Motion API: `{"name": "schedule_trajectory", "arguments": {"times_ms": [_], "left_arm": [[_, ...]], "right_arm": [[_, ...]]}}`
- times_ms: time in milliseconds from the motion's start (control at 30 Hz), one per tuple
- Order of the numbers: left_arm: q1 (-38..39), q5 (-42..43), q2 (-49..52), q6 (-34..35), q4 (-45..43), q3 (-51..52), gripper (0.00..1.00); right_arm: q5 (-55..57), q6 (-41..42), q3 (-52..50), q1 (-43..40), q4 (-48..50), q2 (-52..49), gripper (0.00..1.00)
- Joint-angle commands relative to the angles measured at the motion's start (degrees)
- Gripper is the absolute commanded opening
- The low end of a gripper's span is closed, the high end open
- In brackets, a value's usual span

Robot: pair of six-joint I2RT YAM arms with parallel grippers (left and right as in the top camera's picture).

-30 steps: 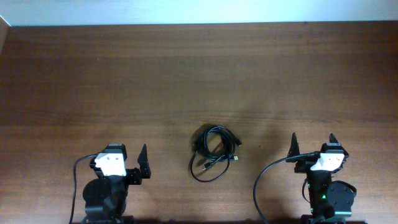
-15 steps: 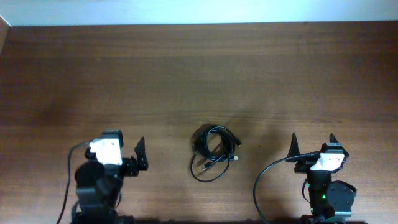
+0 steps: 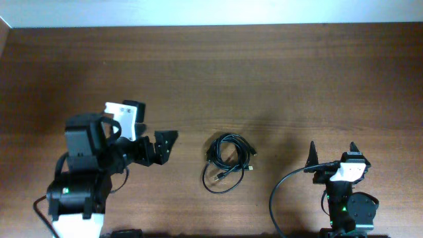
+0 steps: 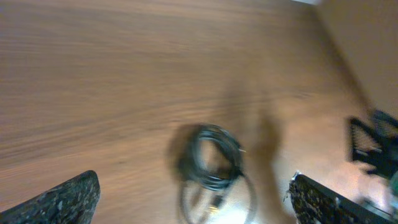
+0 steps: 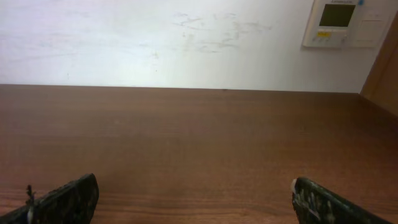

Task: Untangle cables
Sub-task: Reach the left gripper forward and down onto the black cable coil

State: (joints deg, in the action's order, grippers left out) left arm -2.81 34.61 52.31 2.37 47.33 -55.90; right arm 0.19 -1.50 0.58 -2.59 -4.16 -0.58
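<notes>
The cables (image 3: 228, 162) lie as one small bundle of thin black loops with a gold-tipped plug, on the wooden table (image 3: 211, 73) just front of centre. My left gripper (image 3: 166, 144) hangs open a short way left of the bundle and points toward it. In the blurred left wrist view the cables (image 4: 212, 160) sit low between the two wide-apart fingers (image 4: 62, 202), and the left gripper (image 4: 193, 180) holds nothing. My right gripper (image 3: 332, 151) stands open right of the bundle, near the front edge. The right wrist view shows only bare table between its right gripper (image 5: 194, 180) fingers.
A thick black arm wire (image 3: 281, 192) curves over the table beside the right arm's base. The white wall (image 5: 155, 37) behind the table's far edge carries a small control panel (image 5: 339, 22).
The left arm has risen from its rest pose and swung its open gripper forward and right, toward the cables. The right arm and the cables have not moved.
</notes>
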Motion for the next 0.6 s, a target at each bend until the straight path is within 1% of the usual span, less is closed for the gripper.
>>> {"name": "schedule_trajectory", "arguments": {"times_ms": [0,33,100,133,267,333,400,567], "left_arm": [[0.9,9.7,3.67,-0.76,-2.82,-0.92,0.99],[1.86,9.27,4.44,-1.2,-3.58,-0.94,0.99],[5.88,4.26,6.23,-1.09,-5.22,-0.94,0.99],[9.79,-2.58,7.5,-0.52,-6.29,-0.94,0.99],[20.59,-20.04,11.34,0.2,-8.48,-0.94,0.99],[27.28,-28.98,15.52,0.09,-10.69,-0.94,0.99],[31.15,-30.4,20.72,-2.73,-13.31,-0.94,0.99],[32.65,-30.36,31.67,-2.64,-19.3,-0.94,0.99]], "right_arm": [[0.33,0.63,-0.26,-0.39,-0.37,0.17,0.99],[0.31,0.63,-0.26,-0.39,-0.35,0.17,0.99],[0.33,0.63,-0.26,-0.39,-0.37,0.17,0.98],[0.33,0.63,-0.26,-0.39,-0.37,0.17,0.98],[0.33,0.63,-0.26,-0.39,-0.35,0.17,0.98],[0.31,0.63,-0.26,-0.39,-0.35,0.17,0.98],[0.33,0.63,-0.26,-0.39,-0.35,0.17,0.99],[0.31,0.63,-0.26,-0.39,-0.35,0.17,0.99]]}}
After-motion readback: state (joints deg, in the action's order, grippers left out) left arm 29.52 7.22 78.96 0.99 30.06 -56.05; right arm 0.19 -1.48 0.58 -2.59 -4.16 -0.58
